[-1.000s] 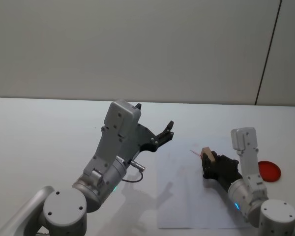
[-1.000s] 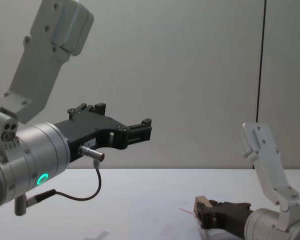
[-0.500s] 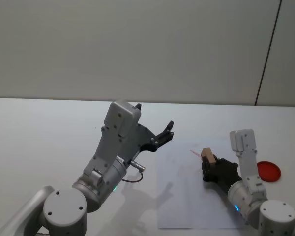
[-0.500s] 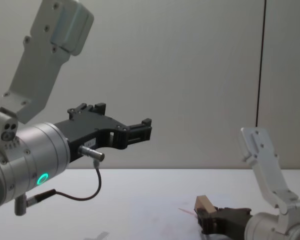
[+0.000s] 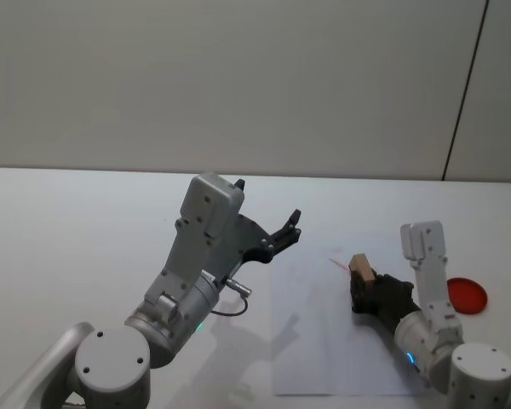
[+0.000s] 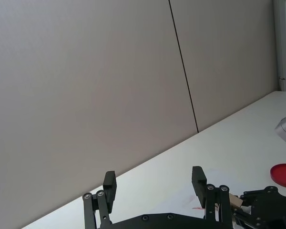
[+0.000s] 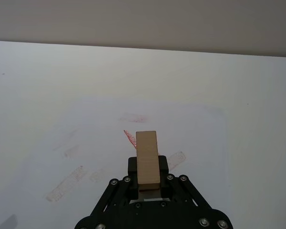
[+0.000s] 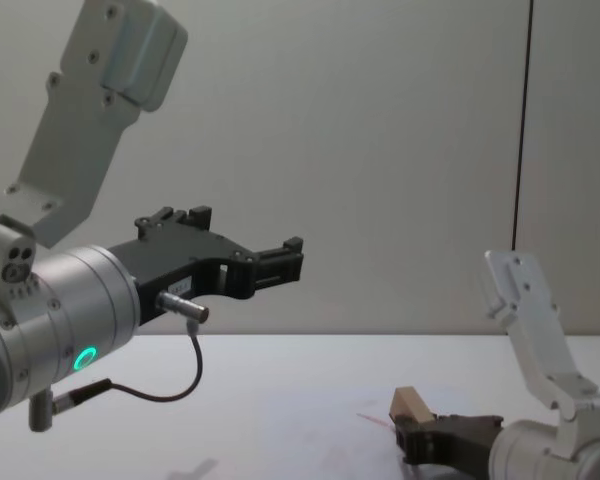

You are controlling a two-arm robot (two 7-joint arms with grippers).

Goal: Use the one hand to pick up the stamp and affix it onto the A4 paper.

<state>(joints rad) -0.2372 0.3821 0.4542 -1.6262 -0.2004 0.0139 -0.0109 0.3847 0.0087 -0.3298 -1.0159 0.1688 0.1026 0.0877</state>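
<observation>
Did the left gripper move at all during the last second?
No. In the chest view the left gripper holds the same raised spot, open, with its place unchanged against the dark wall seam.

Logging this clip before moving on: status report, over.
Right gripper shut on stamp, low over A4 paper. Left gripper open, raised, idle. Ink pad right of the sheet, not in the way.
</observation>
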